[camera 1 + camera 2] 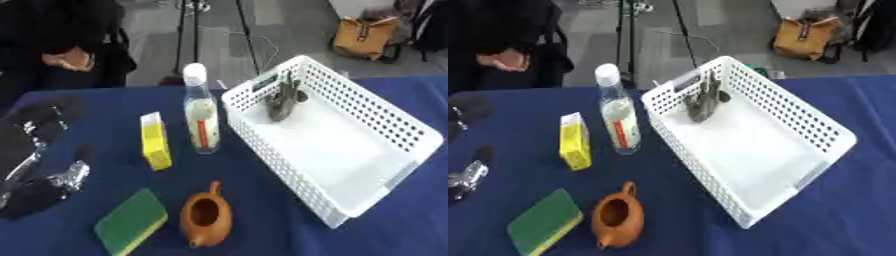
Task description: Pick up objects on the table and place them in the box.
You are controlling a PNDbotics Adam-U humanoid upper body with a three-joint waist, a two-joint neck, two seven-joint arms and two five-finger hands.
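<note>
Of our own body we see only the left hand (39,165): mostly black, with silvery, shiny metal parts at the joints and blocky segments; cables, screws and markings cannot be made out.

soft even light, overall slight blur
</note>
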